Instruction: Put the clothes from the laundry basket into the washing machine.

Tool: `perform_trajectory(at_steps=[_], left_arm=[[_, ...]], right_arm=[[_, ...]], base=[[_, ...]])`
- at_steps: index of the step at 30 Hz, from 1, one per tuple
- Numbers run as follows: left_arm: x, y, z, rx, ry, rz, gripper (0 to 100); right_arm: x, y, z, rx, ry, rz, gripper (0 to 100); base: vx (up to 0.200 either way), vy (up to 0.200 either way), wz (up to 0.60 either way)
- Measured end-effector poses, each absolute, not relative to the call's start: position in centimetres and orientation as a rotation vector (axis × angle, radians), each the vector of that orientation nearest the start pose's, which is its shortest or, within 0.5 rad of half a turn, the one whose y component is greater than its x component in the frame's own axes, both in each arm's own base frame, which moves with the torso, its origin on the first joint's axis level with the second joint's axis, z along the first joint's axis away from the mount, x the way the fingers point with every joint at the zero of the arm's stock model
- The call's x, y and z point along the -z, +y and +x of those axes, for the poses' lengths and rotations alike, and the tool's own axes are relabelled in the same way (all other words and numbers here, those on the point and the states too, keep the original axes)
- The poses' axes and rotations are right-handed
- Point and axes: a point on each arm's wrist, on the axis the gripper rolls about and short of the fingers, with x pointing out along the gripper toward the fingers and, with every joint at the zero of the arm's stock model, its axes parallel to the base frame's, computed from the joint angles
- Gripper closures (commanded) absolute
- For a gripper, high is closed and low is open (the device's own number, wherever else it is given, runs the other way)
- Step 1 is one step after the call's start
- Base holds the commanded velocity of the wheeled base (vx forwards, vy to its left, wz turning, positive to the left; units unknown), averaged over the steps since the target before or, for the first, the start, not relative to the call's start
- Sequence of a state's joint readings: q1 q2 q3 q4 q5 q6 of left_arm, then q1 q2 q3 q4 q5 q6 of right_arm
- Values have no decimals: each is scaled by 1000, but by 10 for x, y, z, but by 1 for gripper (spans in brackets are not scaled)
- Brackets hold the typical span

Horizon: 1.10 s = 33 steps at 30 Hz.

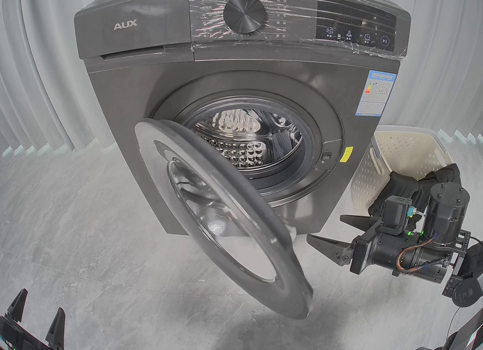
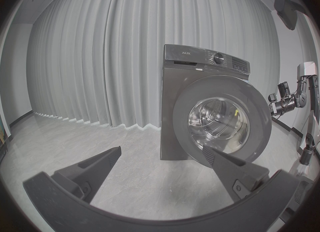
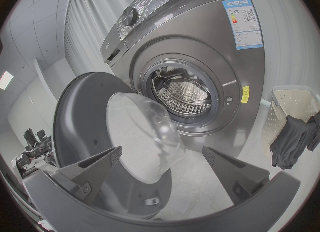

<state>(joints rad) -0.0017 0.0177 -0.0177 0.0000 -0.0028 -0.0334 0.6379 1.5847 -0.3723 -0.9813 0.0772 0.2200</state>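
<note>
At your far left, the left end effector [image 1: 39, 313] is hovering low over the grey floor [image 1: 75, 225], well apart from everything else. Its jaws are standing wide open and gripping nothing. Moving right, the washing machine [image 1: 241, 79] is standing on the floor in front of a pleated curtain [image 1: 30, 64]. Its round door [image 1: 226, 215] is hanging wide open, swung out toward you on its left-hand hinge. Behind the door, the drum [image 1: 246, 137] is lying open to view, with its perforated metal wall showing. Further right, the right end effector [image 1: 327, 229] is hovering near the machine's lower right corner and pointing toward the door. Its jaws are also spread wide and are holding nothing. Just beyond that arm, the laundry basket [image 1: 407, 147] is sitting on the floor just beside the machine's right side. The dark clothes [image 1: 400, 185] are hanging over the basket's front rim, partly hidden behind the right arm. Neither end effector is touching them.
</note>
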Motion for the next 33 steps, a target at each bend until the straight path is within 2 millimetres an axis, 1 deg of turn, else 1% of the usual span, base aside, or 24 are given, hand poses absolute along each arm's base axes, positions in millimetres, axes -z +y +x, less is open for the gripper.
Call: perform_trajectory(at_steps=[5, 9, 13, 19, 24, 28, 33], left_arm=[[-81, 0, -23, 5, 0, -33, 0], [-81, 0, -23, 6, 0, -33, 0], [-81, 0, -23, 6, 1, -33, 0], [-81, 0, -23, 6, 0, -33, 0], [-81, 0, -23, 6, 0, -34, 0], [-81, 0, -23, 6, 0, -33, 0], [-81, 0, -23, 5, 0, -33, 0]], right_arm=[[-142, 142, 194, -670, 283, 154, 0], [-136, 140, 208, -621, 293, 152, 0], [-126, 145, 225, -575, 289, 152, 0], [-103, 156, 253, -554, 259, 155, 0], [-78, 165, 269, -547, 288, 143, 0], [-63, 174, 275, -555, 320, 130, 0], [-53, 187, 271, -590, 344, 116, 0]], base=[[0, 0, 0], [0, 0, 0], [0, 0, 0], [0, 0, 0], [0, 0, 0], [0, 0, 0], [0, 0, 0]])
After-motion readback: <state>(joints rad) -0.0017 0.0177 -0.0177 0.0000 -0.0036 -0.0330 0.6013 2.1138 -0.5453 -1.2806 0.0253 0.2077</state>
